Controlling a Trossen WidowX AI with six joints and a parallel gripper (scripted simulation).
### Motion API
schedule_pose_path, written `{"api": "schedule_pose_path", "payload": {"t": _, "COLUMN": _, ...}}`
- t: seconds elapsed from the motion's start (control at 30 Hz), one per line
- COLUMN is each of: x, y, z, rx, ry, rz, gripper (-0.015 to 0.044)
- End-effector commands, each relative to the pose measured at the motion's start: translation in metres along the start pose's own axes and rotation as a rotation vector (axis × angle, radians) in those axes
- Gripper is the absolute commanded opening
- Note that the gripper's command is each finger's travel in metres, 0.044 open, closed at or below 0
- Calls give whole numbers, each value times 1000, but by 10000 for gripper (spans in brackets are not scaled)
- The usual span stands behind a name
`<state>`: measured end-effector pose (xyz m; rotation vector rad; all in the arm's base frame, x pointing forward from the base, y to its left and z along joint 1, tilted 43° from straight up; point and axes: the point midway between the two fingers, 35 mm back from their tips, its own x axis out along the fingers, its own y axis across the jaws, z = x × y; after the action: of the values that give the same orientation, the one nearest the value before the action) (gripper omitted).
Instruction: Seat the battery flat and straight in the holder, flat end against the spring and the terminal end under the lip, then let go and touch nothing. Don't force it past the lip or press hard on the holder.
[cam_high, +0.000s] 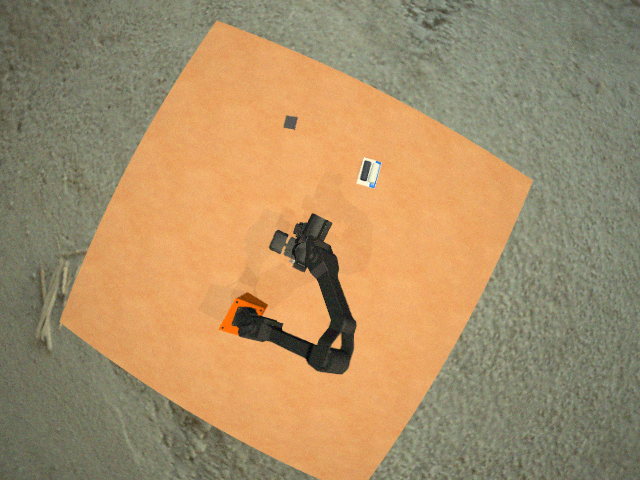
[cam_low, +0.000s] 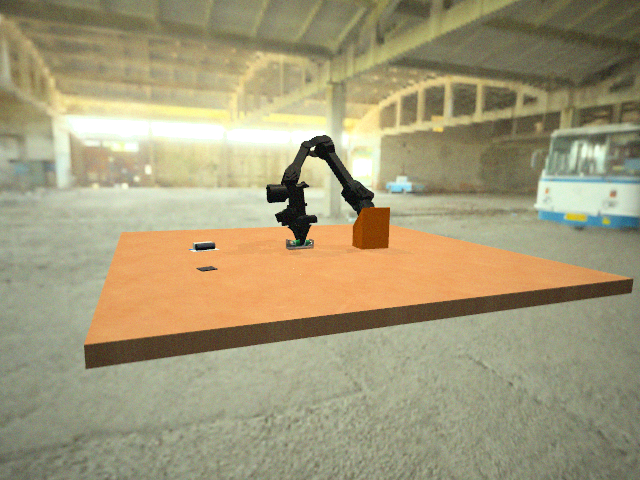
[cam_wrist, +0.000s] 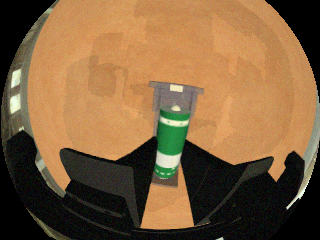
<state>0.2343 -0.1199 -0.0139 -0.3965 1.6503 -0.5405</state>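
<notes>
The green battery (cam_wrist: 172, 142) (cam_low: 308, 241) with white bands is between my gripper's fingertips. My gripper (cam_wrist: 170, 152) (cam_low: 301, 241) is shut on it. The grey holder (cam_wrist: 156, 106) (cam_low: 299, 247) is on the table, directly under the battery. In the wrist view the terminal end points to the holder's far wall, and a gap with bare holder floor shows between them. The battery's other end is over the near end of the holder. It looks slightly skewed to the holder's sides. The spring and the depth of the battery are hidden. In the top view the arm hides both.
A white and blue piece (cam_high: 374, 173) with a dark cylinder (cam_high: 366, 170) (cam_low: 204, 246) on it stands away from the gripper. A flat dark square (cam_high: 290, 122) (cam_low: 206, 268) lies on the table. The orange block (cam_low: 371, 228) (cam_high: 227, 322) is at the arm's base.
</notes>
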Motion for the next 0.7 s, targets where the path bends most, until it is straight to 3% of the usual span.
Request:
{"api": "schedule_pose_path", "payload": {"t": 0.0, "x": 3, "y": 1, "z": -3, "rx": -3, "ry": 18, "rz": 0, "gripper": 77}}
{"api": "schedule_pose_path", "payload": {"t": 0.67, "x": 2, "y": 0, "z": 8, "rx": -2, "ry": 13, "rz": 0, "gripper": 77}}
